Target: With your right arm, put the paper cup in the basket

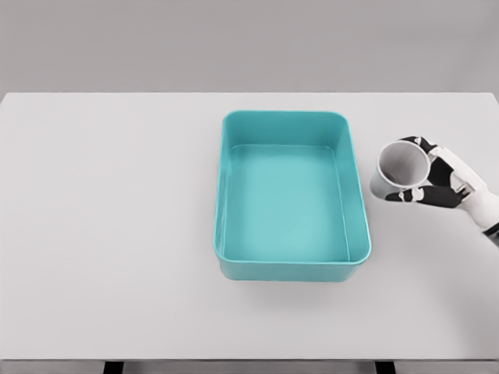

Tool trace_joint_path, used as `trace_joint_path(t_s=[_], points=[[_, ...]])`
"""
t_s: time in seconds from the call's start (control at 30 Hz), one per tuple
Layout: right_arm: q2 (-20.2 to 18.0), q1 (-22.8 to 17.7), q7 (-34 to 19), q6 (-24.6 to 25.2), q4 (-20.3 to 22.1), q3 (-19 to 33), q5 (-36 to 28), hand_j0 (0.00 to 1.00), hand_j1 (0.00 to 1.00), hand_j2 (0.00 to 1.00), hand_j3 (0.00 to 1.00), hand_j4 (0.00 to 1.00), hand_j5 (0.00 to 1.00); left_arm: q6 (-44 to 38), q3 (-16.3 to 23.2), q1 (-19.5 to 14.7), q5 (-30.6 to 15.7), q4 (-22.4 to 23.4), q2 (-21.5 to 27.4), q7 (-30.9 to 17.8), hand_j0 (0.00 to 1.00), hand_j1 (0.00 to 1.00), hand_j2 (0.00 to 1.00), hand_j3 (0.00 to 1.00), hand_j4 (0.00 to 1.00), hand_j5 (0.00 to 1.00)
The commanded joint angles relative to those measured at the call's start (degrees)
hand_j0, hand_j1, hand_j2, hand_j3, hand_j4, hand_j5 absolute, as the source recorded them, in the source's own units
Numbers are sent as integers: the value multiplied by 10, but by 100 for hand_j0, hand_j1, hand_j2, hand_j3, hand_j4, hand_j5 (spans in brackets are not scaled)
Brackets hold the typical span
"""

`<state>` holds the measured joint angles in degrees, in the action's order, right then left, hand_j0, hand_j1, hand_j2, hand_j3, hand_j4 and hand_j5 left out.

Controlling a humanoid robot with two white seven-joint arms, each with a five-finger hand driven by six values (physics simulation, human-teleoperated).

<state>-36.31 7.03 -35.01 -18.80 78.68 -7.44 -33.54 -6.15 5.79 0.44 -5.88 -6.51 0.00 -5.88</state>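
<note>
The right hand point(435, 178) enters from the frame's right edge at about 3 o'clock, its white forearm cut off by that edge. Its fingers point(412, 195) are curled around the cup point(400, 169), one dark-tipped finger below the cup wall and others wrapped over its top and far side. The hand holds the cup.

The cup sits at the 9 o'clock side of the hand, tilted so that its open mouth faces up and toward the camera; the grey interior is visible. Whether its base touches the table point(109, 234) cannot be told, as the base is hidden behind the rim and the fingers. The cup is just beside the basket point(226, 195), off its right wall at 3 o'clock, outside it, with a narrow strip of table showing between them.

The basket is teal, rectangular with rounded corners, and stands upright near the table's centre, its long axis running 12 to 6 o'clock. Its floor is fully visible.

Hidden or unclear: the palm and thumb of the right hand, largely covered by the cup; the wrist joint beyond the frame edge.

Count: one hand, one cup, one basket, one table.
</note>
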Motion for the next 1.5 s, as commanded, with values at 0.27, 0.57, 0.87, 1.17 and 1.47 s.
trace_joint_path(t_s=[0.27, 0.57, 0.87, 1.17, 1.47], points=[[-1, 16, 0, -7, 49, 19, 23, 49, 49, 49, 49, 49, 49, 0, 0, 1, 0, 0, 0, 0, 100, 100, 100, 100, 100, 100], [11, 46, 0, -8, 95, 22, 79, 48, 48, 48, 48, 48, 48, 0, 0, 1, 0, 0, 0, 0, 100, 100, 100, 100, 100, 100], [24, 62, 0, -23, 120, 12, 128, 48, 48, 48, 48, 48, 48, 0, 0, 0, 0, 0, 0, 0, 100, 100, 100, 100, 100, 100], [54, 118, 0, -24, 121, -39, 195, 48, 48, 48, 48, 48, 48, 0, 0, 1, 0, 0, 0, 0, 100, 100, 100, 100, 100, 100], [53, 138, 0, -24, 162, -64, 239, 48, 48, 48, 48, 48, 48, 0, 0, 1, 0, 0, 0, 0, 100, 100, 100, 100, 100, 100]])
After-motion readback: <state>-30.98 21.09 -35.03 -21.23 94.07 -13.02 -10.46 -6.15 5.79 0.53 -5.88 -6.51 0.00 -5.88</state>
